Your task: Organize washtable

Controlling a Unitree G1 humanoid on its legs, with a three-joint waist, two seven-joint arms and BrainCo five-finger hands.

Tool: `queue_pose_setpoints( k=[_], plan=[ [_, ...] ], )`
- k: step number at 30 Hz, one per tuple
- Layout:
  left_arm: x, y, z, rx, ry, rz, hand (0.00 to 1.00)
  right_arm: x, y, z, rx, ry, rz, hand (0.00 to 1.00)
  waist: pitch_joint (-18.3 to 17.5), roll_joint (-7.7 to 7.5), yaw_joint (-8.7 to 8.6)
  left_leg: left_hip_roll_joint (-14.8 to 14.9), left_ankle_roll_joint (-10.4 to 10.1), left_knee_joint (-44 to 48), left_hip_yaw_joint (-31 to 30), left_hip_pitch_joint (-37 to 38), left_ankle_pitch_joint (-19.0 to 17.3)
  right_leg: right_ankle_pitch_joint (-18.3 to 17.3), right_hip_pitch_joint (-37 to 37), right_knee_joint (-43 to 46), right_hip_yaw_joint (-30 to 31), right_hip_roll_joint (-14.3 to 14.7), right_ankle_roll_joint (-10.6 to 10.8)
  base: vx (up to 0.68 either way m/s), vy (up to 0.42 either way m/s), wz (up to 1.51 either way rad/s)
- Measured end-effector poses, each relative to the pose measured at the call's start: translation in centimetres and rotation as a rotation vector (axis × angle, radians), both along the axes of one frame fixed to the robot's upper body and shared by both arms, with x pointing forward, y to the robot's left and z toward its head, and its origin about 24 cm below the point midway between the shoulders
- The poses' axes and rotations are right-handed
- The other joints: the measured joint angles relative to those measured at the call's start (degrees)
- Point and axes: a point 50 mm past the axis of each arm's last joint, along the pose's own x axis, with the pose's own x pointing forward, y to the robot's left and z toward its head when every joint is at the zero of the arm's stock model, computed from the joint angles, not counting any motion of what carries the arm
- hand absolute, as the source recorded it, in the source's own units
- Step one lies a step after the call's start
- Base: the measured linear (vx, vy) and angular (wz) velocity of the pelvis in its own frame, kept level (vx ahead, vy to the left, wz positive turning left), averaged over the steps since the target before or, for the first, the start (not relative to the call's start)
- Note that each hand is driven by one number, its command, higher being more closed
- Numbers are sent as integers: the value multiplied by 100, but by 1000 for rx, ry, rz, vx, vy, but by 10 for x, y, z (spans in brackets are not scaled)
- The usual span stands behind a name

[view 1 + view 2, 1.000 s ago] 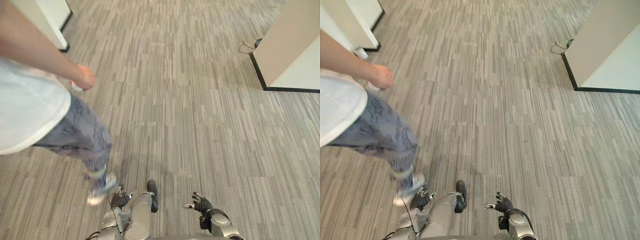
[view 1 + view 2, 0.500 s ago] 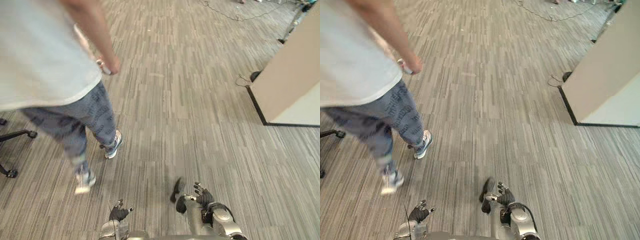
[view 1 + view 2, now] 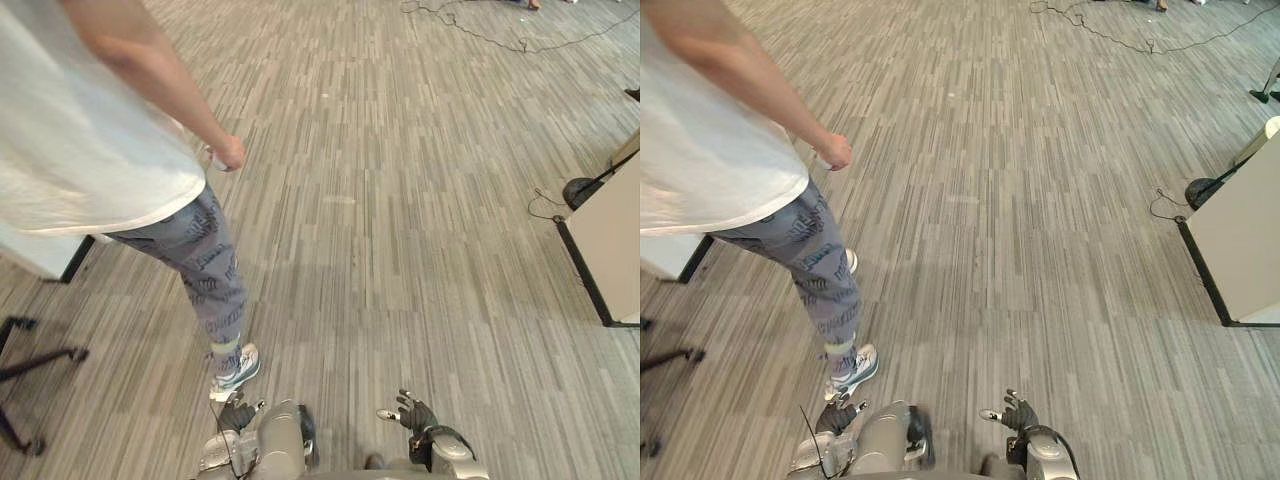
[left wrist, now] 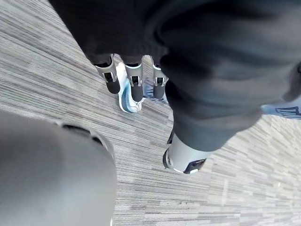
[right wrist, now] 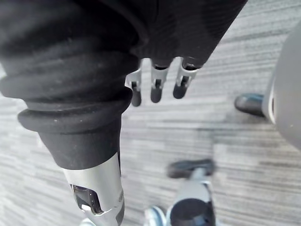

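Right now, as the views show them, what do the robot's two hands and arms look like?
The two hands match. The left hand has silver fingers with dark tips, and a dark ribbed cover over the back of the hand and the wrist. The right hand is the same, with a silver thumb below the thick rings of its cover. The forearm behind the right wrist is silver-grey and rounded.
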Motion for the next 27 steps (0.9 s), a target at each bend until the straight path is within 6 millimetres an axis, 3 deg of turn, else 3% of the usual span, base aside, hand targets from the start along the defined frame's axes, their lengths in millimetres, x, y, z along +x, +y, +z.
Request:
queue_pose_setpoints(
  k=[1,2,3,4,5,6,7,9,11,13,14,15,16,17,18,19,20,21,22,23,25,27],
  plan=[
    [2,7,1,20,-3,0,0,0,10,0,23,0,8,0,-70,-231,-58,-250,585,349,-15,-9,-169,-89,75,192,126,-304,62,815,263,-42],
    [2,8,2,23,-3,0,0,2,12,1,28,-11,7,0,-88,-304,-156,-276,738,527,-17,-37,-294,-107,-37,467,135,-397,70,955,319,-16],
    [2,9,2,20,-7,6,0,2,12,2,31,-26,-5,0,-89,-383,-203,-337,914,923,46,-33,-669,-211,-329,1381,231,-578,249,590,188,-1],
    [3,10,2,23,-7,4,0,2,12,3,33,-34,-7,0,-75,-438,-193,-401,964,1053,87,65,-862,-258,-534,2051,324,-710,331,684,238,-11],
    [2,14,1,33,7,-3,0,4,14,3,36,-40,-2,0,-54,-578,-199,-540,1073,1151,242,411,-1183,-70,-1051,3676,554,-974,514,609,209,-7],
    [0,17,0,43,24,-18,0,5,17,4,40,-46,10,0,-48,-667,-237,-658,1181,1197,333,789,-1361,17,-1420,4987,630,-1141,567,593,188,1],
    [-2,16,-1,43,33,-25,0,7,18,6,38,-59,17,0,-21,-633,-296,-694,1214,1179,334,1007,-1421,-4,-1567,5400,504,-1200,523,544,155,-1],
    [-9,10,-4,29,49,-27,0,10,19,8,40,-82,30,0,46,-389,-270,-671,1165,605,404,2027,-1813,-235,-2183,6042,-60,-1252,141,485,133,-45],
    [-11,12,-4,35,57,-30,0,17,25,14,42,-124,63,0,93,-442,-312,-757,1120,239,585,2548,-1966,-371,-2837,5732,-380,-1205,-71,403,88,-60],
    [-13,9,-7,28,80,-42,0,23,24,17,33,-149,93,0,104,-437,-445,-759,1108,-6,609,2915,-1997,-412,-3139,4355,-889,-999,-128,443,63,-11],
    [-13,5,-8,23,87,-57,0,25,24,19,28,-161,106,0,110,-428,-473,-764,1060,-184,589,3075,-2020,-180,-3233,3084,-1150,-826,-89,502,45,31],
    [-12,4,-8,30,89,-81,0,25,24,19,26,-164,107,0,110,-420,-475,-785,898,-325,536,3249,-2110,274,-3243,1876,-1183,-624,-9,445,22,40],
    [-12,3,-8,31,91,-84,0,25,24,19,25,-162,107,0,110,-428,-464,-810,801,-381,477,3358,-2167,466,-3246,1445,-1127,-572,0,576,-8,58],
    [-13,2,-9,28,96,-84,0,25,23,19,23,-162,109,0,102,-414,-478,-781,560,-349,366,3538,-2324,580,-3245,1370,-973,-513,-106,560,-71,92],
    [-16,1,-10,26,103,-88,0,27,23,21,21,-174,110,0,81,-368,-550,-673,288,221,155,3507,-2488,687,-3167,1692,-973,-539,-339,569,-106,110],
    [-15,3,-9,31,94,-88,0,26,23,20,21,-170,107,0,100,-385,-605,-571,277,958,70,3242,-2493,775,-3128,1841,-1005,-590,-443,570,-182,115],
    [-10,1,-7,28,73,-75,0,25,20,21,14,-175,108,0,105,-286,-624,-334,158,2270,-26,2738,-2357,942,-3007,1967,-1046,-555,-549,539,-198,84],
    [-10,-6,-6,1,63,-55,0,26,13,24,-7,-193,114,0,61,-58,-586,199,196,3696,77,2174,-1728,961,-2791,2157,-1146,-398,-532,699,-167,37],
    [-13,-14,-7,-27,62,-40,0,26,13,26,-12,-199,125,0,67,261,-548,742,371,4452,336,1956,-708,700,-2503,2125,-1074,-172,-577,611,-67,-9],
    [-13,-14,-7,-27,62,-42,0,24,13,25,-9,-196,121,0,58,239,-535,927,496,4668,425,1890,-65,612,-2337,2044,-992,-110,-588,641,-13,-40],
    [-3,-14,-4,-18,41,-84,0,23,13,23,-5,-181,94,0,71,201,-582,1077,368,5104,479,1133,-917,421,-1854,1609,-913,-98,-544,593,-33,-12],
    [0,-11,-2,-8,30,-100,0,21,15,19,-6,-150,82,0,132,93,-558,853,249,4350,500,709,-1475,457,-1360,1177,-869,-146,-427,510,-37,-4]
  ],
)
